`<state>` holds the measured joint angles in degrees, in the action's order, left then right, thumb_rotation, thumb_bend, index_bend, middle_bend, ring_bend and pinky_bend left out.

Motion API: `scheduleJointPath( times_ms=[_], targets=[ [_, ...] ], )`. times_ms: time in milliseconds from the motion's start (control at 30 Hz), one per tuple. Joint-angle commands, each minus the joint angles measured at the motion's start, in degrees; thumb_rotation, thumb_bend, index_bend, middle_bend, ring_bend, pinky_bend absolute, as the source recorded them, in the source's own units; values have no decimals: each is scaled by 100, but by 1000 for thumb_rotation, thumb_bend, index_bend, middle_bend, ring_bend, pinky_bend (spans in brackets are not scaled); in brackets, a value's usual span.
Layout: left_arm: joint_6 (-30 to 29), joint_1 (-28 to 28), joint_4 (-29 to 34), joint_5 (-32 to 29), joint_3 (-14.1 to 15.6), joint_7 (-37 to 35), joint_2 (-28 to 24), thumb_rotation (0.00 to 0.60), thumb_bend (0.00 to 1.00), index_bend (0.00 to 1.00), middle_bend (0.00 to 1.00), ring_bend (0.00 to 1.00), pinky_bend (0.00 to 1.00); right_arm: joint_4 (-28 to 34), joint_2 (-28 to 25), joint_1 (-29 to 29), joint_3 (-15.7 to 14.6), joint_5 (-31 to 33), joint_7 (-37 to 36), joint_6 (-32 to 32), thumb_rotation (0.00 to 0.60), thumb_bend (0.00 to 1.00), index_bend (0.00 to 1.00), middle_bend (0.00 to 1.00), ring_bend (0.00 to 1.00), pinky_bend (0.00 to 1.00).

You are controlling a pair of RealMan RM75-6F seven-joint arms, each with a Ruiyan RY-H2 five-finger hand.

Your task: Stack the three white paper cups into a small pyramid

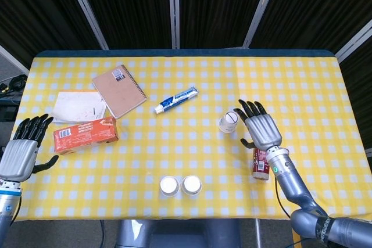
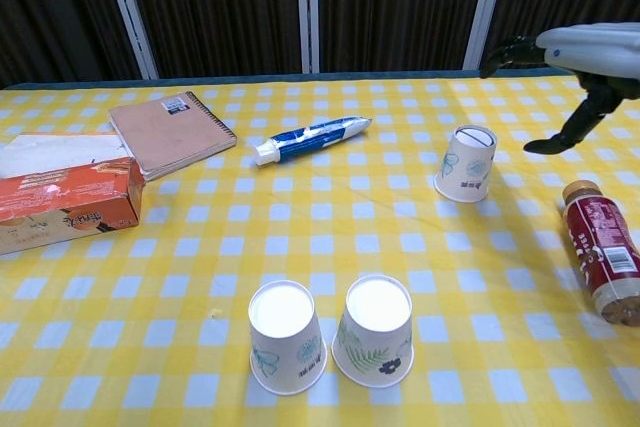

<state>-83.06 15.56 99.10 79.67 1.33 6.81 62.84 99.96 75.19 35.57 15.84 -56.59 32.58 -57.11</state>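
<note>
From the head view we record two upturned paper cups [image 1: 181,185] side by side at the near table edge and a third cup [image 1: 228,121] standing apart, mid-table. The right hand [image 1: 260,129] hovers just beside it, fingers spread, holding nothing. The left hand [image 1: 20,152] is likewise spread and empty, near an orange box [image 1: 85,134].

From the chest view we confirm the right hand [image 2: 585,52] raised above a bottle [image 2: 603,263] lying on the table.
</note>
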Motion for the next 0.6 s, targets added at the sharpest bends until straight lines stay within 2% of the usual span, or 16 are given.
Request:
scheduleJointPath(
  times_ms=[33,600],
  targets=[
    [29,-30,4,39,-28,-46,-21,600,252,0,0,0,0,-265,310,317,14,444,349,36,600,179,181,0,0,0],
    [352,-77,-52,31,-174,-202,-65,600,249,0,0,0,0,-1198,843,939,-155,1419,627,230,600,179,136,0,0,0]
  ],
)
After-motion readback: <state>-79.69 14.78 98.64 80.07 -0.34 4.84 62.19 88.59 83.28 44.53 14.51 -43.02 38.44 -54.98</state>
